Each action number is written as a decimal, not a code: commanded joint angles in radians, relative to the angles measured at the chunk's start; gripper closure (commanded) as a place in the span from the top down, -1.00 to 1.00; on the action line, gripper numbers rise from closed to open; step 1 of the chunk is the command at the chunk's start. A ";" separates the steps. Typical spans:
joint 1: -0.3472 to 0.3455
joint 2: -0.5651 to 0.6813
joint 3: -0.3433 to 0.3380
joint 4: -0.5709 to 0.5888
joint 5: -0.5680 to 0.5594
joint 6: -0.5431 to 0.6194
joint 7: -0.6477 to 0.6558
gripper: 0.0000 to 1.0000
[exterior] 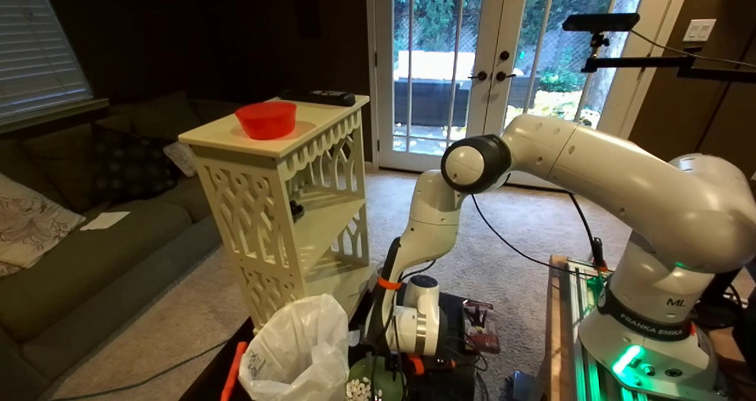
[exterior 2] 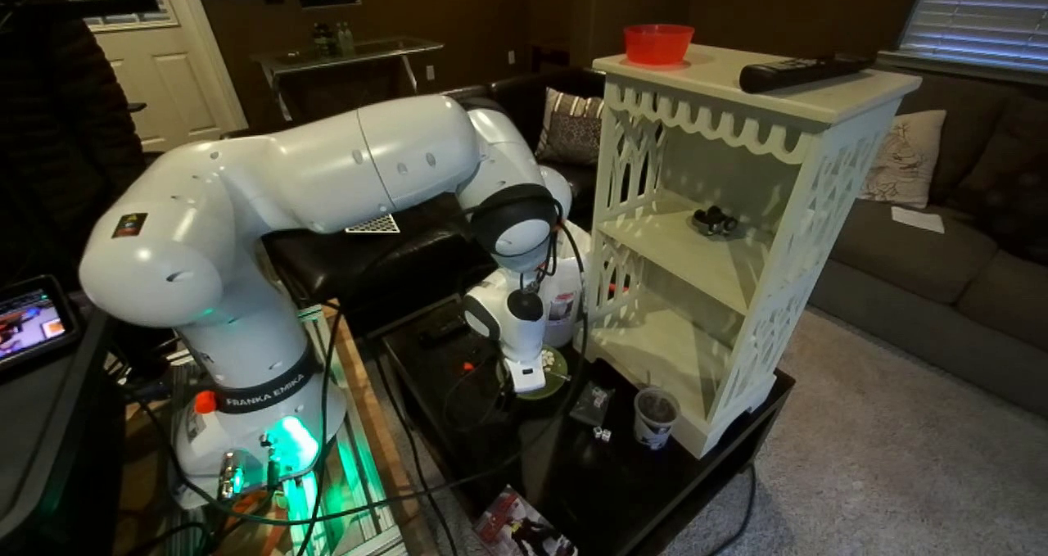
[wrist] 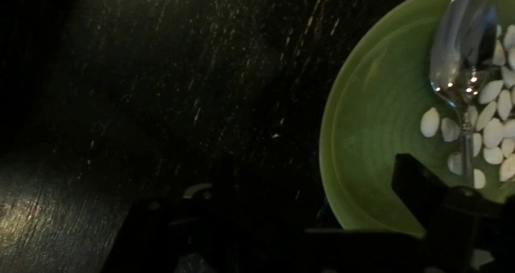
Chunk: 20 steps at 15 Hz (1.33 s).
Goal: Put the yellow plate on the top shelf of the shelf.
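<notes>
the gripper [wrist: 316, 168] is hanging pretty low with its jaws standing wide apart, 1 showing over the greenish plate [wrist: 362, 124] and 1 past its rim. the plate is sitting on the dark table [wrist: 161, 84], carrying a spoon [wrist: 454, 56] and some white bits [wrist: 493, 132]. the shelf [exterior 2: 679, 245] is holding a red bowl [exterior 2: 659, 46] and a remote [exterior 2: 794, 73] up top.

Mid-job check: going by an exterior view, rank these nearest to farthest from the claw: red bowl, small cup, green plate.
1. Green plate: on the dark table, partly hidden by the arm's end.
2. Small cup: same table, right of the plate in that view.
3. Red bowl: up on the shelf, on its top board.
</notes>
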 commanded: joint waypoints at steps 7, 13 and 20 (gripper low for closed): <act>0.157 0.029 -0.089 0.055 -0.017 -0.059 -0.026 0.98; 0.160 0.034 -0.082 0.084 -0.014 -0.049 -0.025 0.36; 0.154 0.042 -0.077 0.098 -0.016 -0.040 -0.027 -0.55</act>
